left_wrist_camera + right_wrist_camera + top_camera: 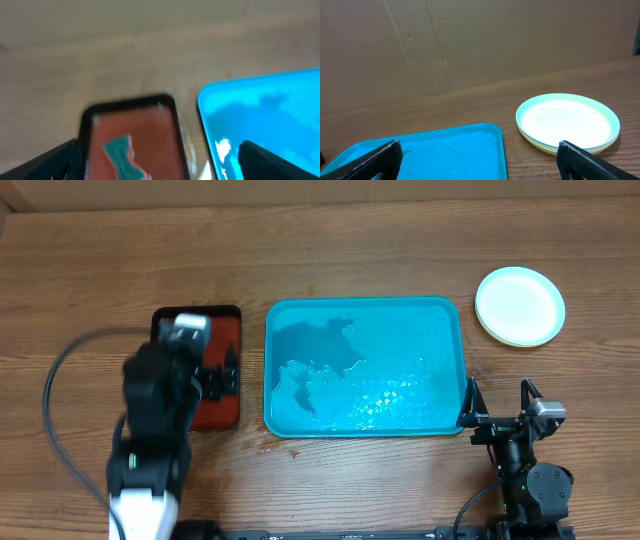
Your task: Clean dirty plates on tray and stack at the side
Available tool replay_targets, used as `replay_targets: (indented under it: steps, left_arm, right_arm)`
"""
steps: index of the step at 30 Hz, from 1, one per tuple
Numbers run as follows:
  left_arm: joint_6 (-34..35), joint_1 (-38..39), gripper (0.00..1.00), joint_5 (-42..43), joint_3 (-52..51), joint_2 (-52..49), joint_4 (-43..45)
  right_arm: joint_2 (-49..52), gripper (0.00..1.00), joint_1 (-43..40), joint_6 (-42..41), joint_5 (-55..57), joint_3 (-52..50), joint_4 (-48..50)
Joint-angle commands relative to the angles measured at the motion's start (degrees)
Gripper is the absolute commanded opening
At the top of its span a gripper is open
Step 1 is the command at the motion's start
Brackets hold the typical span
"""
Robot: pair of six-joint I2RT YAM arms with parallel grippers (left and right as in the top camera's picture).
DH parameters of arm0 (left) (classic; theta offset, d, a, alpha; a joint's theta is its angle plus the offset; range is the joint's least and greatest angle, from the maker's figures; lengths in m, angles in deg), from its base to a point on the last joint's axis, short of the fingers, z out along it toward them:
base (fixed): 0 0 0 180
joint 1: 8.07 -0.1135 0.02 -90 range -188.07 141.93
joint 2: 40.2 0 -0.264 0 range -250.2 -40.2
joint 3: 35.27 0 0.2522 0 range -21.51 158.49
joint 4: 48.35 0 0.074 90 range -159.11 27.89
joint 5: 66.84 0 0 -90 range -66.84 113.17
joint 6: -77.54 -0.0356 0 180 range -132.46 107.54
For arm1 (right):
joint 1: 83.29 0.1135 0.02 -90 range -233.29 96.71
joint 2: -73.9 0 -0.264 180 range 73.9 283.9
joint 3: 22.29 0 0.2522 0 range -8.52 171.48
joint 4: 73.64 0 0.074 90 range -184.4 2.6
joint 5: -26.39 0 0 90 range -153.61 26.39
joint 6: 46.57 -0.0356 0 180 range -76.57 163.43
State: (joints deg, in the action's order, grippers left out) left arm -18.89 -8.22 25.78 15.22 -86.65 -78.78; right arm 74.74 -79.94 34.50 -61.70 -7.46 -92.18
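Note:
The turquoise tray (pixel 440 315) lies mid-table with no plates in it, its floor wet and glinting; it also shows in the left wrist view (pixel 210 102) and the right wrist view (pixel 470 142). The plates (pixel 520 305) are stacked to the tray's upper right, pale mint on top and yellow-green rims below, seen in the right wrist view (pixel 567 122). My left gripper (pixel 222 377) is open above the dark red tray (pixel 225 315). My right gripper (pixel 497 406) is open and empty at the turquoise tray's right front corner.
The small black-rimmed dark red tray (pixel 132 117) holds a teal cloth or sponge (pixel 122 157) below my left jaws. A cardboard wall (pixel 470 40) stands behind the table. Water drops lie on the wood (pixel 270 445) by the tray's front left corner.

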Motion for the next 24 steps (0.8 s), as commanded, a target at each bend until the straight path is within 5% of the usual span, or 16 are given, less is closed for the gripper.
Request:
replay_targets:
  steps: [1,10,24]
  left_arm:
    - [0.48,-0.26,1.0,0.46,-6.88,7.52,3.85]
    - [2.23,-0.22,1.0,0.39,-23.5,22.82,17.64]
    - [11.65,-0.22,1.0,-4.72,-36.52,39.65,22.77]
  right_arm:
    - [-0.68,1.0,-0.26,0.42,0.57,-0.59,0.17]
    - [-0.68,1.0,-0.26,0.42,0.57,-0.59,0.2]
    - [-0.68,1.0,-0.26,0.42,0.57,-0.59,0.2]
